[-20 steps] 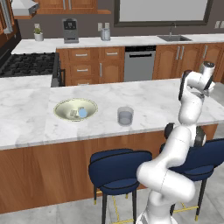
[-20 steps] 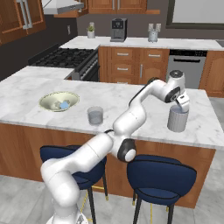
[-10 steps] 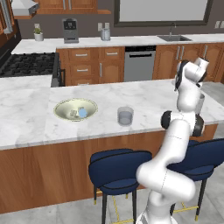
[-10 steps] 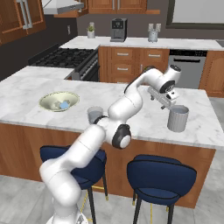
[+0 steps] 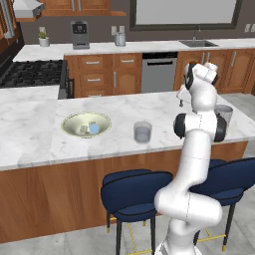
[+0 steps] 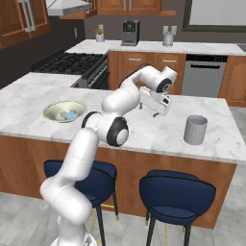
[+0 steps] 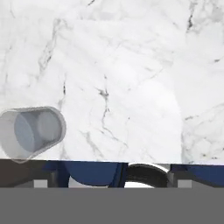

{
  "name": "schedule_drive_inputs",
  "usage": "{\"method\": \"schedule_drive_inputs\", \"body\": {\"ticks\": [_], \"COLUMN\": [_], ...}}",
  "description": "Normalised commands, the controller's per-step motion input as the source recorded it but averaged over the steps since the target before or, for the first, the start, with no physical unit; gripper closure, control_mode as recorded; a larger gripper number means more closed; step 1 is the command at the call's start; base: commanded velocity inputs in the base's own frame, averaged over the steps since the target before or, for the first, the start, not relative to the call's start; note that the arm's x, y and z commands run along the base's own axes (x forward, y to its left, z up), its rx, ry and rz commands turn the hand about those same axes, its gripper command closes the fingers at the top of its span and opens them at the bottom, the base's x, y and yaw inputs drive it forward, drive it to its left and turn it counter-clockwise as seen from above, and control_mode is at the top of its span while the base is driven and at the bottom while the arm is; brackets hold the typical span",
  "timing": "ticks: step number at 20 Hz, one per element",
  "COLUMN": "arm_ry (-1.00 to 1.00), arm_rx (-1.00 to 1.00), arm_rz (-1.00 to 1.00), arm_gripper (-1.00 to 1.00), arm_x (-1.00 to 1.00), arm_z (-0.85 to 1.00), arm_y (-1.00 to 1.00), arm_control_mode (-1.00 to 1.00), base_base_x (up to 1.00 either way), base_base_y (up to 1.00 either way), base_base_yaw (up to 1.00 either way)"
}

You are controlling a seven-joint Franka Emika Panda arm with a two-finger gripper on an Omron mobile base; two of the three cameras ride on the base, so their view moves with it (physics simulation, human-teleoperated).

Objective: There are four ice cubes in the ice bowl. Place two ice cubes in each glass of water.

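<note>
Hanging above the marble desk (image 6: 158,134), the jaws are spread wide and nothing is held between them. The gripper (image 6: 154,109) is seen in the right base view over the bare marble between the two tumblers, pointing downward. In the hand view, one glass of water (image 7: 31,132) is seen at the left, standing on the marble near the desk edge, well apart from the finger line. In the right base view the other glass of water (image 6: 195,129) stands to the right of the gripper, near the end of the desk. In the left base view a tumbler (image 5: 143,132) is placed near the middle of the desk, and the ice bowl (image 5: 85,124) is set to its left. Ice cubes (image 5: 93,128) are seen inside the bowl; how many cannot be told. Two blue stools (image 6: 175,193) are placed under the desk edge.
</note>
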Motion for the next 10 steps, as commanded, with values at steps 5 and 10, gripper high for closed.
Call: {"method": "schedule_drive_inputs", "body": {"ticks": [5, 10], "arm_ry": [0.05, -0.17], "arm_rx": [0.09, 0.06], "arm_rz": [0.55, 0.50], "arm_gripper": [-1.00, -1.00], "arm_x": [-0.21, -0.22], "arm_z": [0.38, 0.15], "arm_y": [0.97, 0.87], "arm_control_mode": [-1.00, -1.00], "base_base_x": [0.00, 0.00], "base_base_y": [0.00, 0.00], "base_base_yaw": [0.00, 0.00]}}
